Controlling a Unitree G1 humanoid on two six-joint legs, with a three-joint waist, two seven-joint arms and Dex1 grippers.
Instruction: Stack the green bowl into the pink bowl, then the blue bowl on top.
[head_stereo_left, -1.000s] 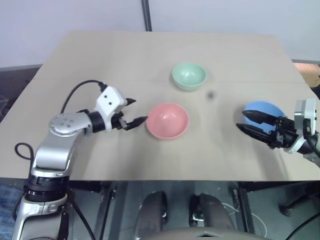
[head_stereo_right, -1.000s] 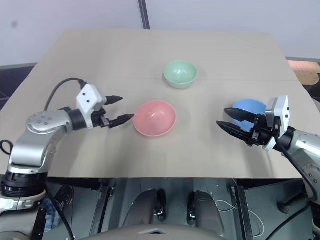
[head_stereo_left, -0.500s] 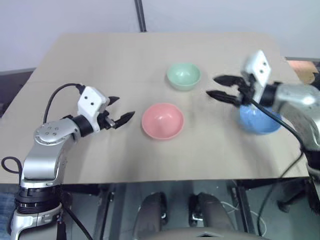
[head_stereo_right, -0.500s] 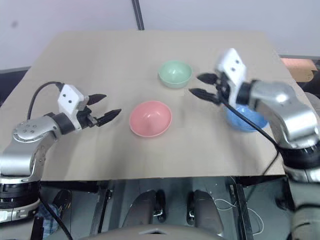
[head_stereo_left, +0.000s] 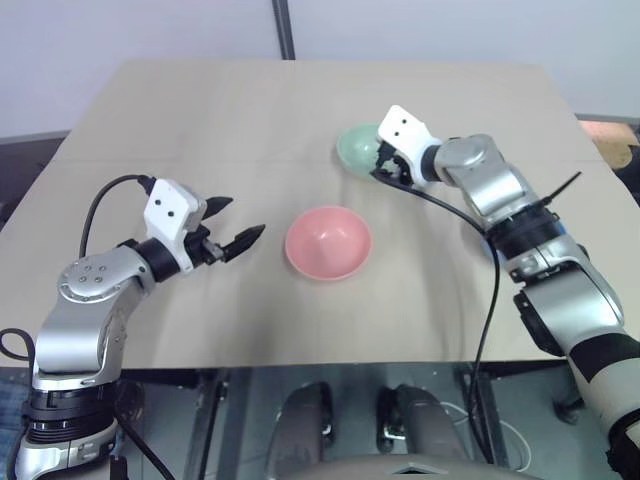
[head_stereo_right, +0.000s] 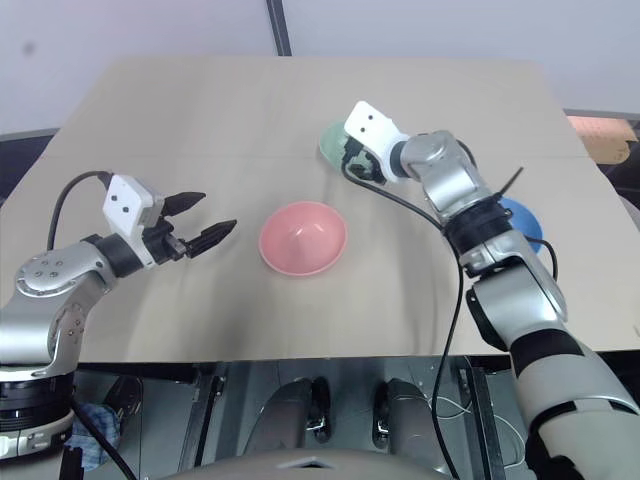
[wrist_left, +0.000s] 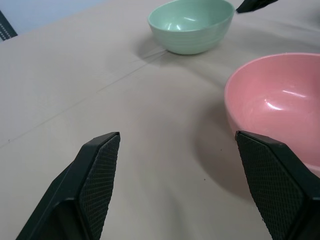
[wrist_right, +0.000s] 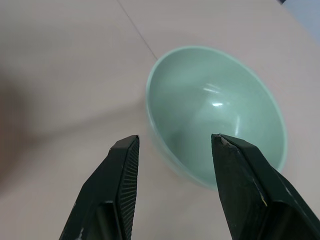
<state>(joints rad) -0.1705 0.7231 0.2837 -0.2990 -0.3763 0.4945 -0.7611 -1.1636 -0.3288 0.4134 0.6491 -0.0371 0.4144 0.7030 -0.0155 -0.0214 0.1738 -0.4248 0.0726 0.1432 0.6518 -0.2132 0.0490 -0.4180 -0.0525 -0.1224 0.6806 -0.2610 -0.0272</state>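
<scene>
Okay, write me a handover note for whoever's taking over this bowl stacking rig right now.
Right gripper: open, at the near rim of the green bowl, one finger each side of the wall, not closed.
Left gripper: open, empty, beside the pink bowl, not touching.
Blue bowl: on the table to the right, partly behind the right arm.
Done: nothing stacked.
Left: grasp green, set it in pink, then blue on top.

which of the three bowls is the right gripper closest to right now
The small pale mint-green bowl. The right gripper hangs open just over its near rim, while the salmon-pink bowl sits mid-table and the sky-blue bowl lies behind that arm.
</scene>
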